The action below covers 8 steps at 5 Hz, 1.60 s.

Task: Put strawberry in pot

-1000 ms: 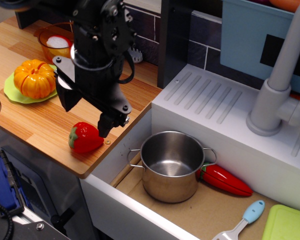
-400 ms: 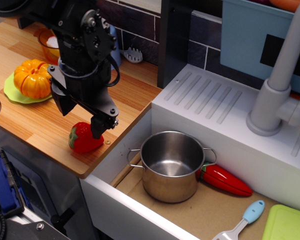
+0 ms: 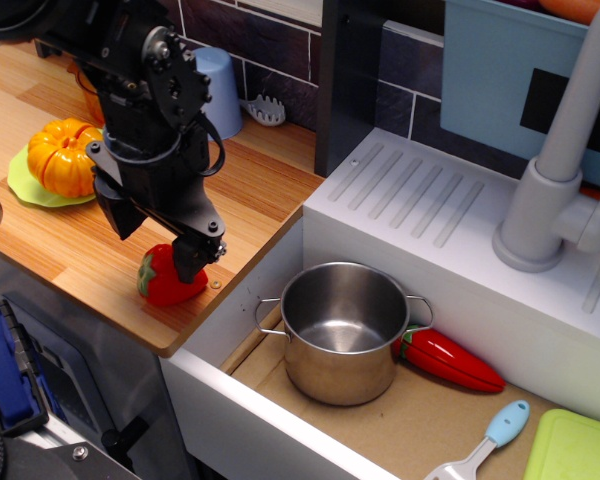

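Gripper (image 3: pixel 185 268): has shifted left and down since a second ago; one finger now overlaps the strawberry's top, the jaws are still open.
Strawberry (image 3: pixel 160 283): unmoved, lying on the wooden counter (image 3: pixel 70 240) near its front edge.
Pot (image 3: pixel 342 330): empty, upright in the sink, well apart to the right.
Meaning: grasp likely imminent; nothing lifted yet.
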Each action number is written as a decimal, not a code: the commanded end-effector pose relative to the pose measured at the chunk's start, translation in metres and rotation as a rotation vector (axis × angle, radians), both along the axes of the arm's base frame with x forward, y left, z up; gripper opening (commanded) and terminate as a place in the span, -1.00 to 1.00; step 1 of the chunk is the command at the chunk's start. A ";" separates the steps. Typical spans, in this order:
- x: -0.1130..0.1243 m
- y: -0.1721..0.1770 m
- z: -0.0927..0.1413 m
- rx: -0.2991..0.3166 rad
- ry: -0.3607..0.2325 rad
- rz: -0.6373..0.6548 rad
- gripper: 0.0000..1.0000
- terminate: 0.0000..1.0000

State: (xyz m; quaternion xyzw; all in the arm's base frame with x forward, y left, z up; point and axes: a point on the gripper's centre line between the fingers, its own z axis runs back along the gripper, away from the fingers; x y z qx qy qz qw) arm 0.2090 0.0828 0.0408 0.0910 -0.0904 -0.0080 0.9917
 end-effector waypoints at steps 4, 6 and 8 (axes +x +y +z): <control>0.004 -0.010 -0.017 -0.035 -0.061 0.032 -1.00 -1.00; 0.031 -0.036 0.001 0.024 -0.128 0.071 -1.00 -1.00; 0.067 -0.075 -0.001 -0.061 -0.140 0.067 -1.00 -1.00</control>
